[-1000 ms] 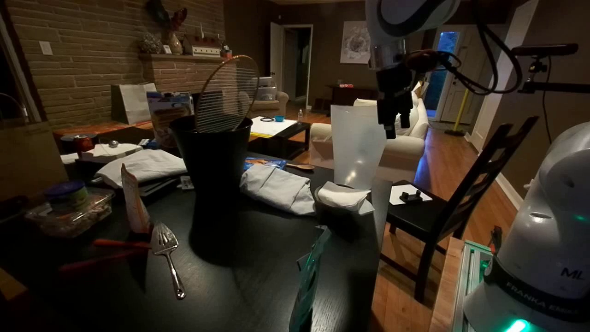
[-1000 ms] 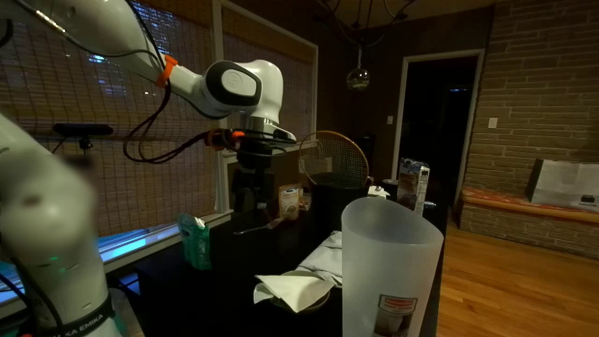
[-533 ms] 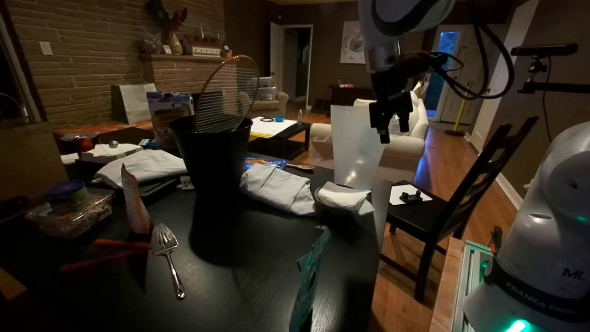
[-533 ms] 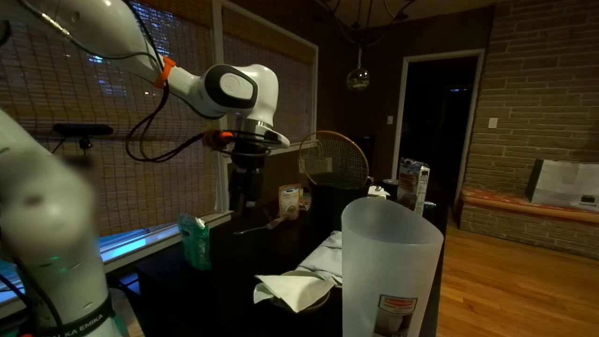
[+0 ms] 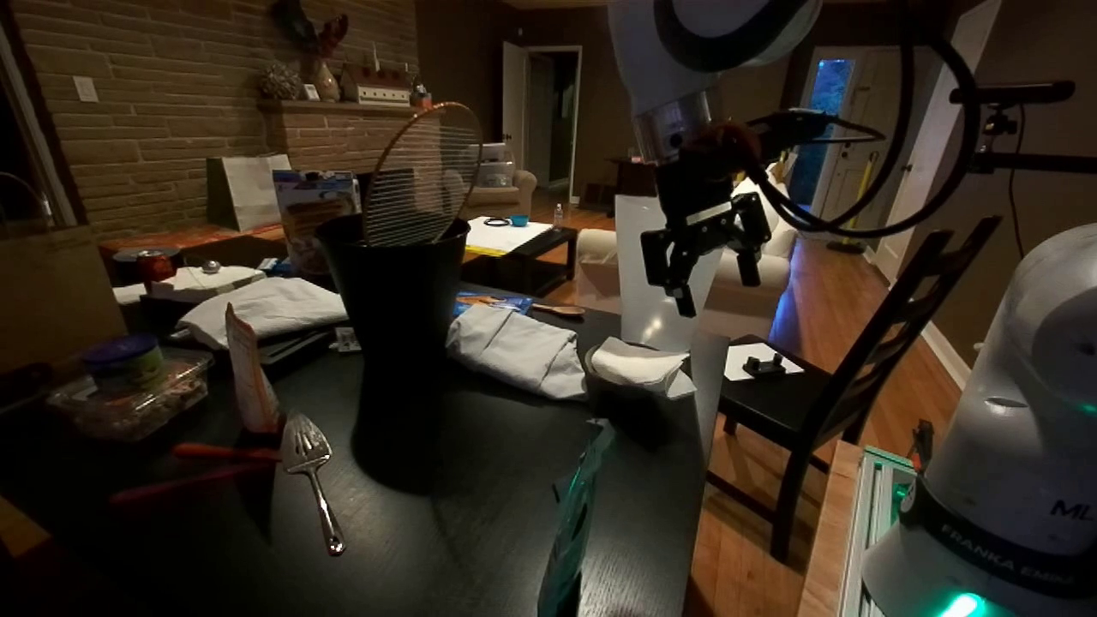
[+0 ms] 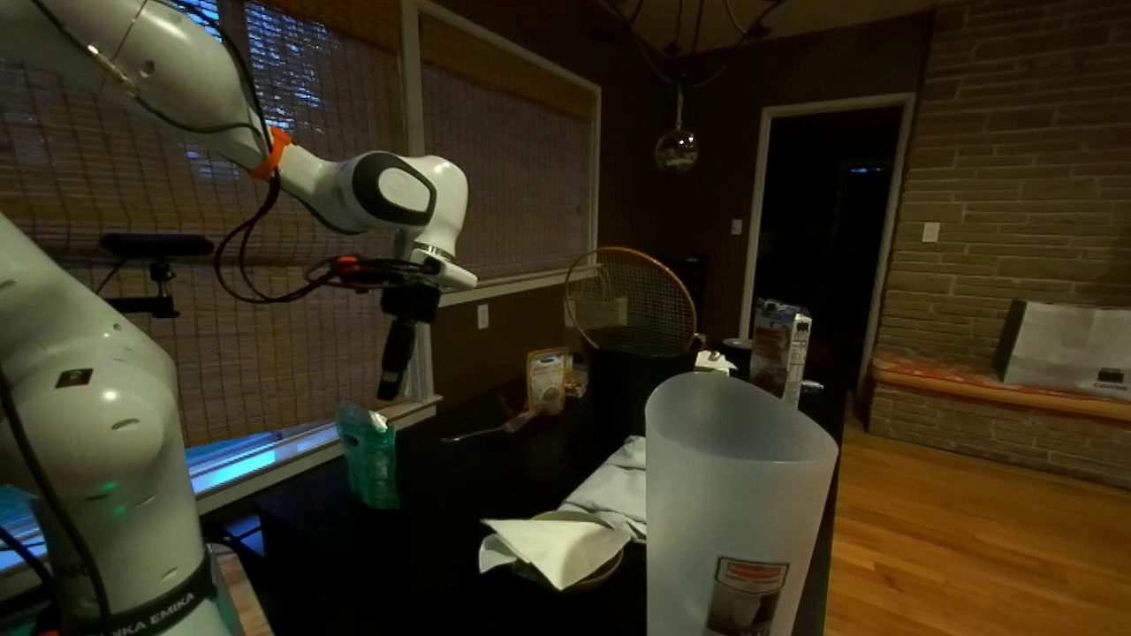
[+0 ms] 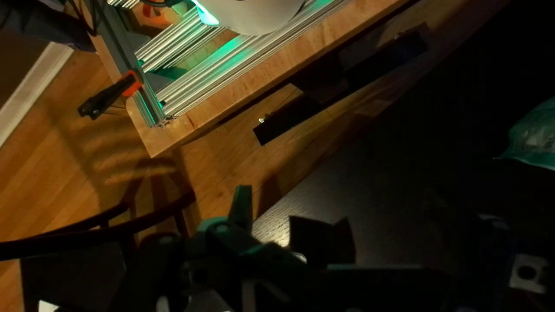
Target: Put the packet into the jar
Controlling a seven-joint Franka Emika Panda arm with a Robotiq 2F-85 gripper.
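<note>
The packet is a teal-green pouch (image 5: 572,523) standing upright on the dark table, seen edge-on. Its broad side shows in an exterior view (image 6: 369,464), and part of it shows at the right edge of the wrist view (image 7: 535,138). The jar (image 6: 733,521) is a tall translucent whitish container with an open top; it also shows behind the gripper in an exterior view (image 5: 644,300). My gripper (image 5: 718,287) is open and empty, in the air above table height, apart from the packet. In an exterior view the gripper (image 6: 389,389) appears edge-on just above the packet. Both fingers show in the dark wrist view.
A bowl with a white cloth (image 6: 561,539) and a folded grey cloth (image 5: 518,351) lie between packet and jar. A black bin (image 5: 394,291) holds a racket (image 5: 424,176). A metal server (image 5: 313,463) and an orange pouch (image 6: 546,382) are farther along. A chair (image 5: 823,386) stands beside the table.
My gripper has come down and moved toward the packet's side of the table. It has turned, so its two fingers now show spread apart. Packet and jar have not moved.
</note>
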